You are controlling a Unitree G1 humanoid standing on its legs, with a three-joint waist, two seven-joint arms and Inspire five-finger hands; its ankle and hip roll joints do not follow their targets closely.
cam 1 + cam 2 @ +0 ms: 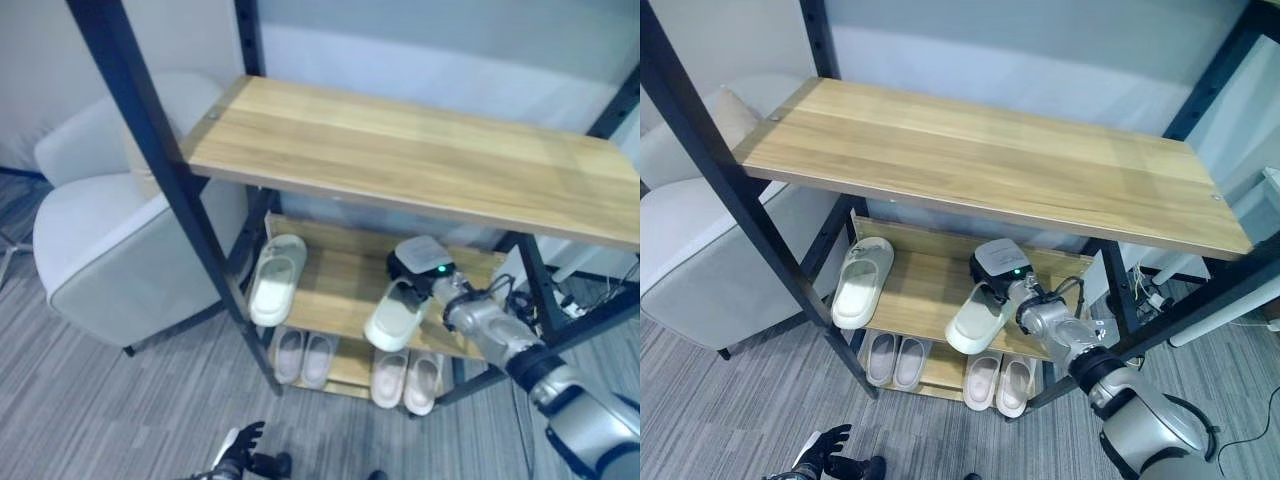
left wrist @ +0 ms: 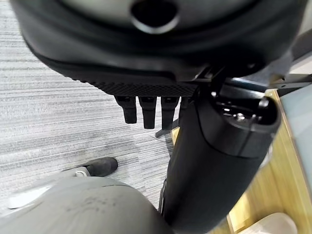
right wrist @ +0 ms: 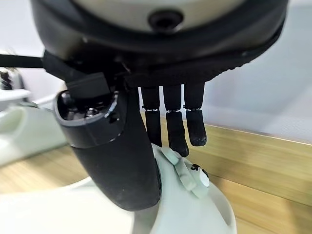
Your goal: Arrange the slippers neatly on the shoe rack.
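Lighting even, diffuse, moderately bright. Soft sheen on top shelf (image 1: 990, 160); middle shelf (image 1: 930, 290) beneath lies in its shadow. Wrist views: near hand bulk blurred, carpet (image 2: 58, 122) sharper.

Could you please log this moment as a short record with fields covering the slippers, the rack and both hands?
rack: shoe rack with wooden shelves in a black frame
middle shelf, left: one pale slipper lying alone, heel at the front edge
middle shelf, right: second slipper at the front edge, under the right hand
right hand fingers: thumb and fingers curled on that slipper
bottom shelf: two pairs of slippers side by side
left hand: low, near the floor, holding nothing
beside rack: pale armchair
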